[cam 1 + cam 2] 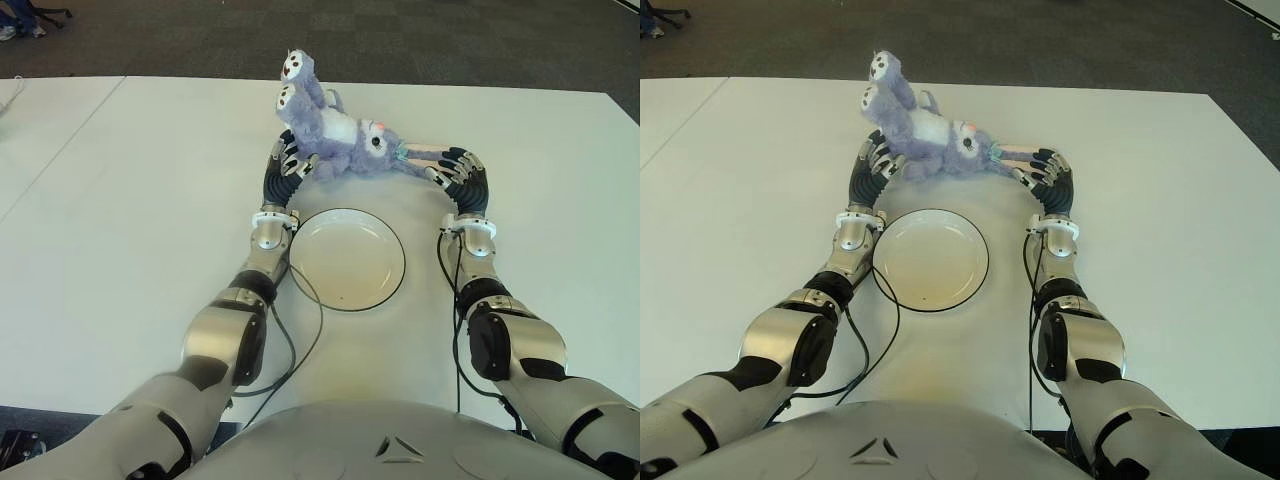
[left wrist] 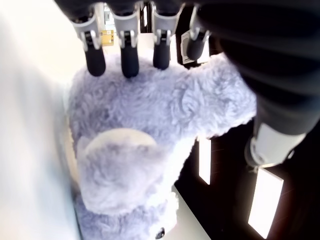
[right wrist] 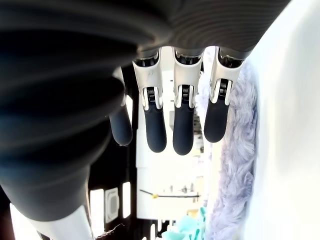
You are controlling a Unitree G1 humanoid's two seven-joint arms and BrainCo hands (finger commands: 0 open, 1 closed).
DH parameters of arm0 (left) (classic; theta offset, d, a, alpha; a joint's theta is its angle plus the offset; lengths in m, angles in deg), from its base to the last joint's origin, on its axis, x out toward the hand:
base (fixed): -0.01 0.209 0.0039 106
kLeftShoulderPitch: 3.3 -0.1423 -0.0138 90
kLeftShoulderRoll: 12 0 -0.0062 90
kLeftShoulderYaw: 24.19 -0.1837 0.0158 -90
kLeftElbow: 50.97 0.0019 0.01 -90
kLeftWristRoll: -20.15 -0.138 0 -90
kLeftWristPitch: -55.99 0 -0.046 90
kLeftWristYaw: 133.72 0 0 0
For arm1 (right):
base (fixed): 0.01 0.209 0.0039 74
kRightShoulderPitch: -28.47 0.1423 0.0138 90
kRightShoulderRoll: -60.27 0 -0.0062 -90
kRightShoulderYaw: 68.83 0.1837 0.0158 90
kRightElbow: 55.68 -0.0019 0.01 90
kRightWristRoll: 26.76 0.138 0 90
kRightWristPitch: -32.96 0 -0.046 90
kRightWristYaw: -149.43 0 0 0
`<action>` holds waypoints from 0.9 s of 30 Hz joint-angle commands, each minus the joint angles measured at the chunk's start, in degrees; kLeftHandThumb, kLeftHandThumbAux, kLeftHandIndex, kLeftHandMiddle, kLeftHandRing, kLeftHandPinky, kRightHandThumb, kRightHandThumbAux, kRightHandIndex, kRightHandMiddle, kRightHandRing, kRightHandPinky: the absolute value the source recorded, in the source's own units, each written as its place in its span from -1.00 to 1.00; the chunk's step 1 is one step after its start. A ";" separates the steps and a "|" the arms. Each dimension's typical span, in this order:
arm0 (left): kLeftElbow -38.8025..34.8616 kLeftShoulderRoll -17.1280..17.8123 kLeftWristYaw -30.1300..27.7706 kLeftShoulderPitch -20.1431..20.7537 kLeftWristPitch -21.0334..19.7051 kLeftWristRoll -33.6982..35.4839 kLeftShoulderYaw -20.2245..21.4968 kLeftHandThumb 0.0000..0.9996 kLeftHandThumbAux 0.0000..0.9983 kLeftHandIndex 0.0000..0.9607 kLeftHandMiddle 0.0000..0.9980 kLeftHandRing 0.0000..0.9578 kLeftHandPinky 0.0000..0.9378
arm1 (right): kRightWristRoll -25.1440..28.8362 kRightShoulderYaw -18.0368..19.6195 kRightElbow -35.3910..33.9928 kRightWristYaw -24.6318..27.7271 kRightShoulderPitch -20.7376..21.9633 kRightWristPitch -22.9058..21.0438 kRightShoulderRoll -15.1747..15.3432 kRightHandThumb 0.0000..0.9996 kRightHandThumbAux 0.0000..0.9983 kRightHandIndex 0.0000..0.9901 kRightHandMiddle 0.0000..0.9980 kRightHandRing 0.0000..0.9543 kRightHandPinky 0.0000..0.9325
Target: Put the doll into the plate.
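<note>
Left eye view shows the doll (image 1: 338, 135), a purple plush with a white belly, lying on the white worktop (image 1: 120, 220) just beyond the plate (image 1: 346, 259), with both hands brought up to its two sides, which reads as a two-handed scoop, since one hand alone could hardly gather so floppy and sprawling a toy. The left hand (image 1: 291, 162) is against the doll's body on the robot's left; in the left wrist view its fingers (image 2: 129, 59) lie stretched along the fur, pressed to it but not curled around it. The right hand (image 1: 455, 170) stands at the doll's other end, by a thin limb with something turquoise on it; in the right wrist view its fingers (image 3: 182, 130) hang straight and apart, with the fur just beside them and nothing held. So the doll is flanked, not yet gripped, and no part of it is over the plate. The plate sits empty between the two forearms, directly on the near side of the doll, so the way into it looks open. The only other things nearby are the cables (image 1: 290, 340) trailing along each arm, one lying against the plate's rim.
</note>
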 commanded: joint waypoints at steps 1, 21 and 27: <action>-1.29 -0.13 3.39 -3.70 1.56 -3.11 -1.84 -0.67 0.21 -0.96 -0.73 -0.66 -0.56 | 0.16 0.33 8.66 -0.78 -15.19 -2.41 -5.63 -0.74 0.68 -0.46 -0.42 -0.38 -0.30; -4.81 0.75 9.33 -0.90 3.81 -5.08 -2.83 -0.59 0.23 -0.97 -0.74 -0.68 -0.64 | 0.69 0.71 8.74 -0.10 -15.02 -3.58 -5.68 -0.78 0.67 -0.49 -0.42 -0.39 -0.37; -4.91 1.55 12.67 -0.47 4.17 -7.89 -3.77 -0.54 0.23 -0.98 -0.72 -0.66 -0.63 | -0.02 0.19 8.73 -1.08 -15.16 -3.15 -5.61 -0.78 0.68 -0.47 -0.41 -0.38 -0.32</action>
